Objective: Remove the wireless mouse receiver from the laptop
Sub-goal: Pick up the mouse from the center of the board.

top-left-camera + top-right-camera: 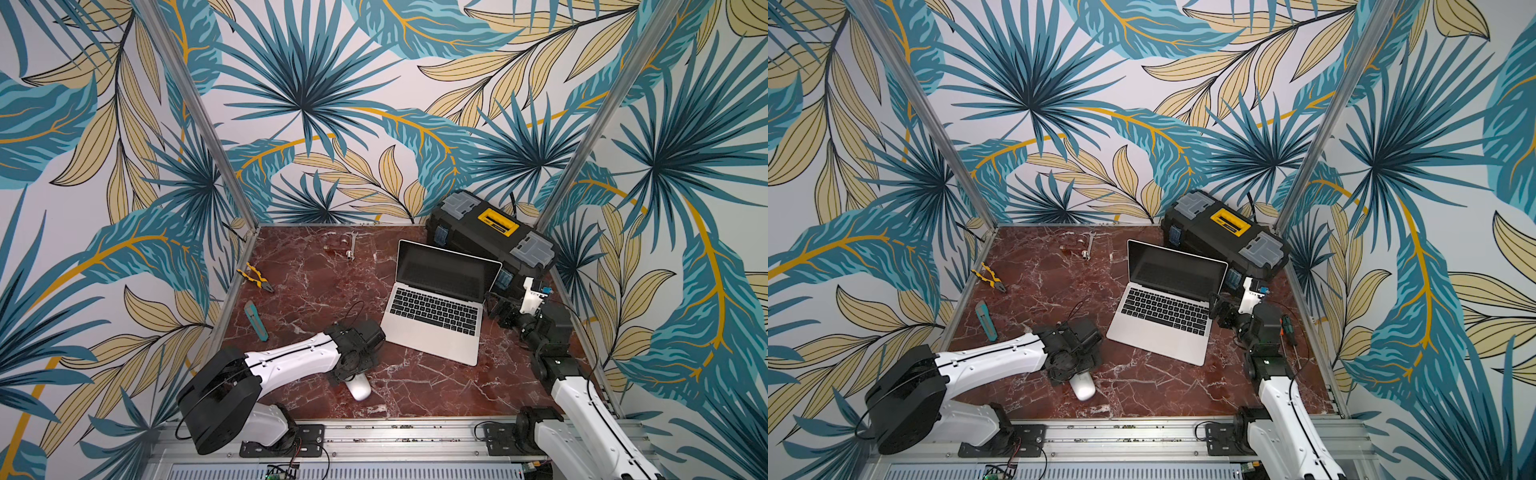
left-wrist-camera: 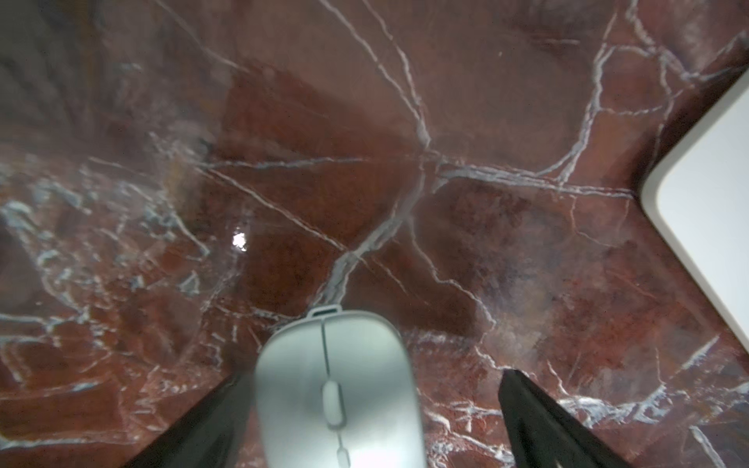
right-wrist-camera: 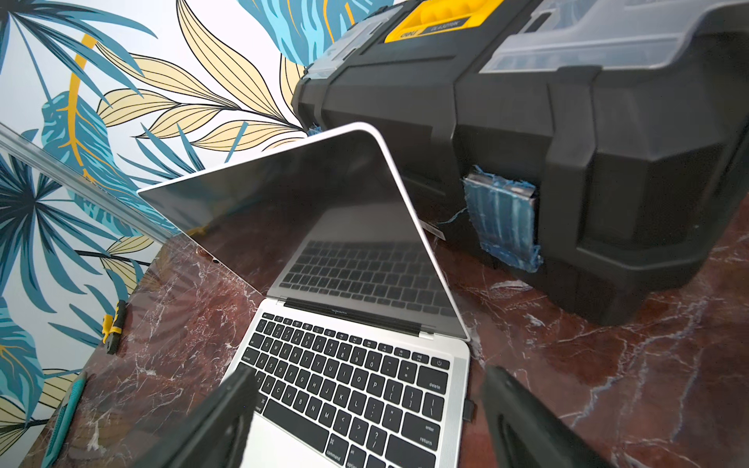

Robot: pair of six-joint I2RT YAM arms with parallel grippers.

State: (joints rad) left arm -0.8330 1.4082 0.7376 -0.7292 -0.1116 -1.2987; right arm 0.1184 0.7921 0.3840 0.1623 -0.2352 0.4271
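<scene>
Black receiver (image 3: 469, 409) juts from laptop (image 3: 344, 259) between wide right pincer (image 3: 367, 375) jaws.

mouse (image 2: 336, 385) cropped by frame edge, toolbox (image 3: 608, 121) cropped, receiver (image 3: 469, 409) tiny

Top views look down; close wrist views share laptop (image 3: 356, 377)

Tropical leaf-print walls (image 1: 311, 83) w/ alu posts (image 1: 198, 112), red marble tabletop (image 1: 316, 291).
</scene>
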